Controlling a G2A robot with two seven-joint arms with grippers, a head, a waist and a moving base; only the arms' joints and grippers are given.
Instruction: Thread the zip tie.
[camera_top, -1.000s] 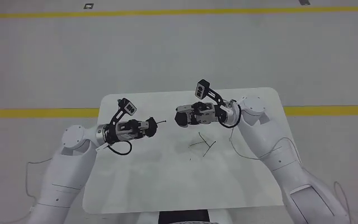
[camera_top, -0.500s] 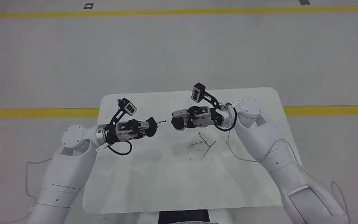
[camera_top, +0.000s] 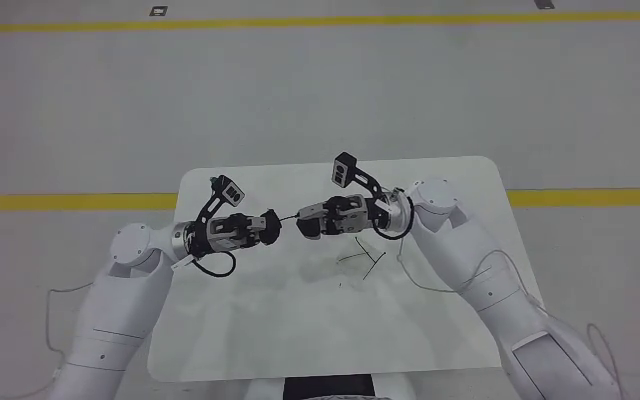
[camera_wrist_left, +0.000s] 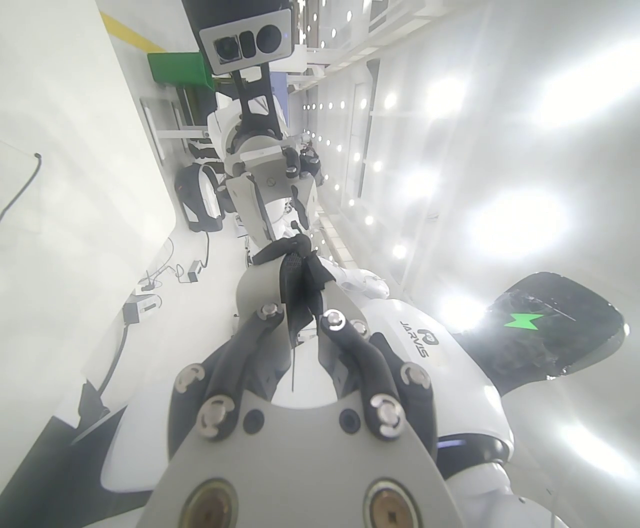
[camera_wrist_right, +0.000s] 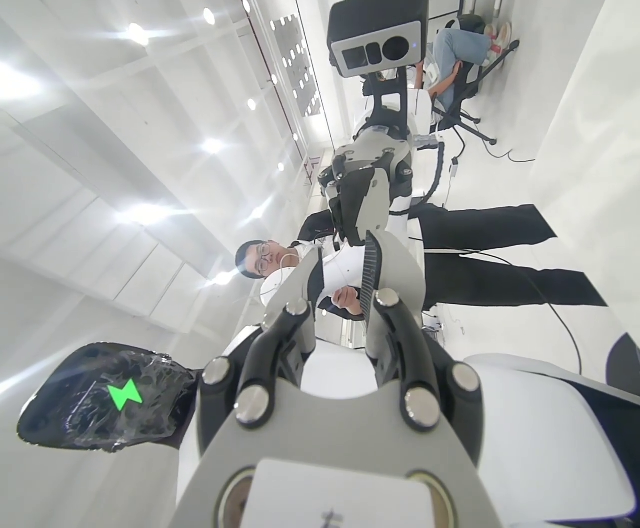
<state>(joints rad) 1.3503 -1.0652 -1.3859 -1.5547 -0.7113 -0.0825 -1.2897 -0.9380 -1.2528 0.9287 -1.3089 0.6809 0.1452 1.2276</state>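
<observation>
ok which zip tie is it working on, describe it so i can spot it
Over the white table, the left gripper faces the right gripper. The zip tie is the thin black strand pinched in the left one, off the surface; the spare ties lie flat nearby.

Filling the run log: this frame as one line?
left gripper shut on zip tie | tie tip points at right gripper | right gripper open, close to tip | spare zip ties on table
</observation>
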